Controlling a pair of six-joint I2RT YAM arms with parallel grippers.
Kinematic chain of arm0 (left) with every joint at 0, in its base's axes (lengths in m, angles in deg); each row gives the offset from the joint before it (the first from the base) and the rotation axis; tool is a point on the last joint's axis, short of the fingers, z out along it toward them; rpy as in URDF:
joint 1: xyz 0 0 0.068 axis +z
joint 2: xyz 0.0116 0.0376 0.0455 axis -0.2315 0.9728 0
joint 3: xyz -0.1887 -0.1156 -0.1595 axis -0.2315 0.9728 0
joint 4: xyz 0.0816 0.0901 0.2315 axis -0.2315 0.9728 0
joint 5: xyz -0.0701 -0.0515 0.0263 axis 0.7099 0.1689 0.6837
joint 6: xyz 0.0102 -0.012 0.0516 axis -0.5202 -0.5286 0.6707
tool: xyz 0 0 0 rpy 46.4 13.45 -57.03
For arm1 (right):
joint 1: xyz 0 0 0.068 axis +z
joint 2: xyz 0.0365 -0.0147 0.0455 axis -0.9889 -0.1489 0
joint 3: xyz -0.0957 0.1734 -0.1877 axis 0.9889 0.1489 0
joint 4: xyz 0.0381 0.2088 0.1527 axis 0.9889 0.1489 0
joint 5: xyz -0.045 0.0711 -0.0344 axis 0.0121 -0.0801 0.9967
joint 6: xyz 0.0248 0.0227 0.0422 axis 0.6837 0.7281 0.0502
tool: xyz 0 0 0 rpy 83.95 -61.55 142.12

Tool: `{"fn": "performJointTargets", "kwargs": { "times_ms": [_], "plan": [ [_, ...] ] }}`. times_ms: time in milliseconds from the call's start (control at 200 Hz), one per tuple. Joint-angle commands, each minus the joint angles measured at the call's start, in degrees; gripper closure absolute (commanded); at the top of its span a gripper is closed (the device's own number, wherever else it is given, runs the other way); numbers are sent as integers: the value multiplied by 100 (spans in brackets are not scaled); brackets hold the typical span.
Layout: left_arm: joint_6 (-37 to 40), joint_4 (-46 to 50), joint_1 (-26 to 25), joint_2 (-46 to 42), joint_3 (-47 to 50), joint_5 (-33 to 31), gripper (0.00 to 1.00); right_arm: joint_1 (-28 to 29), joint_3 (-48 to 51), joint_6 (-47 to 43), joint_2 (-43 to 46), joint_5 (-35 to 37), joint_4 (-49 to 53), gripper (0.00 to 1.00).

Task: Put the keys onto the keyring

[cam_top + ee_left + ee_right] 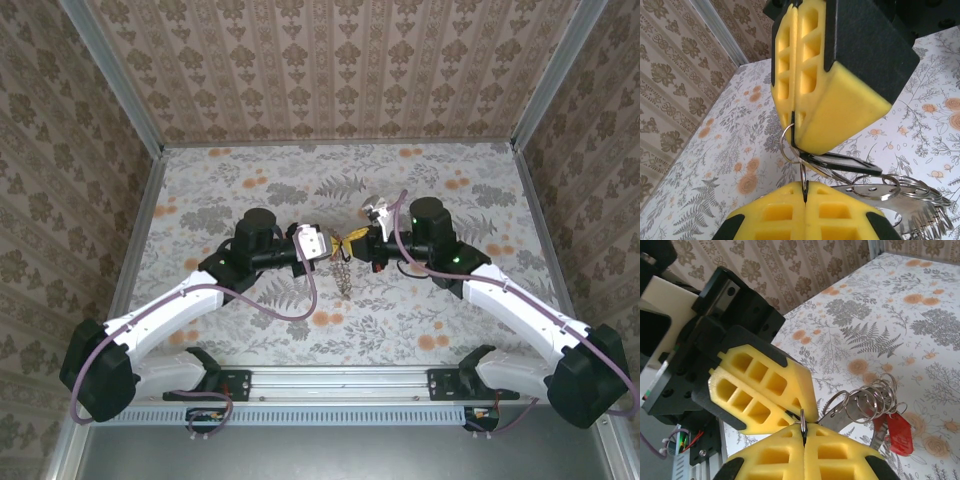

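My two grippers meet tip to tip over the middle of the table. The left gripper (338, 245) (804, 192) is shut on a small silver split ring (803, 176) seen edge-on. The right gripper (356, 240) (804, 432) is shut on a small split ring (802, 418) too, and a black flat tab (850, 162) sticks out of its fingers (830, 100). From these rings hangs the keyring (847, 412) (875, 191), a flat silver band carrying several small loops (880, 396). Its silver keys (927, 215) (345, 275) dangle below, with a red key head (900, 432) among them.
The floral tablecloth (250, 330) lies under the bunch, which hangs above it. Patterned walls (330, 70) and metal posts (110, 60) enclose the table on three sides. The arm bases (210, 385) sit at the near rail.
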Motion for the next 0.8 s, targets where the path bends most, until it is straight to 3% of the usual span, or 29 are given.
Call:
{"fn": "performJointTargets", "kwargs": {
  "times_ms": [0,795],
  "plan": [
    [-124,-247,29,-57,-183,26,100,27,-134,26,-60,206,179,100],
    [-63,-500,-32,-98,-93,96,100,22,-177,439,-239,307,361,100]
  ]
}}
